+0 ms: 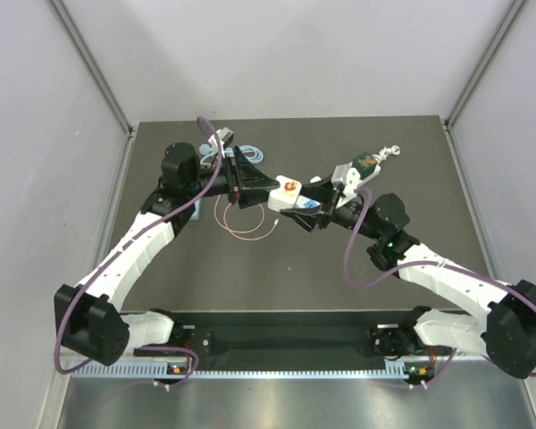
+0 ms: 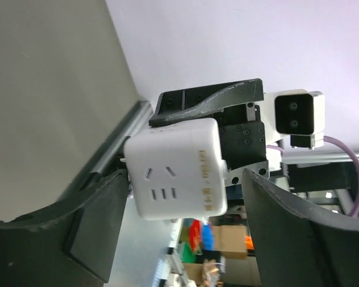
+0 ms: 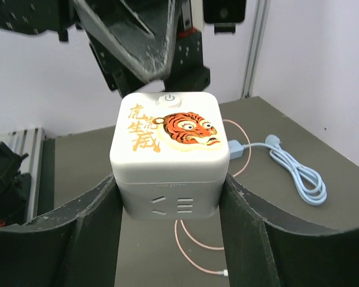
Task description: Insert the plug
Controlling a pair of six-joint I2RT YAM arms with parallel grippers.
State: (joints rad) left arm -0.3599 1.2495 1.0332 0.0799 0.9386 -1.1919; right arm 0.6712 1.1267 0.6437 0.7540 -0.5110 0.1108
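Observation:
A white socket cube (image 3: 167, 140) with a tiger print and orange characters on top sits between my right gripper (image 3: 170, 209) fingers (image 3: 251, 221), which press on both of its sides. In the top view the cube (image 1: 287, 191) is lifted over the middle of the table. My left gripper (image 2: 185, 227) faces the cube (image 2: 173, 170) with its jaws wide. There is no gap between the cube and the right-hand finger (image 2: 305, 233). A light blue cable with a plug end (image 3: 274, 142) lies coiled on the table behind the cube.
A thin pink cable (image 1: 241, 223) loops on the dark tabletop (image 1: 411, 179) under the cube. A small green and white object (image 1: 364, 164) lies at the back right. Grey walls close in the table on three sides.

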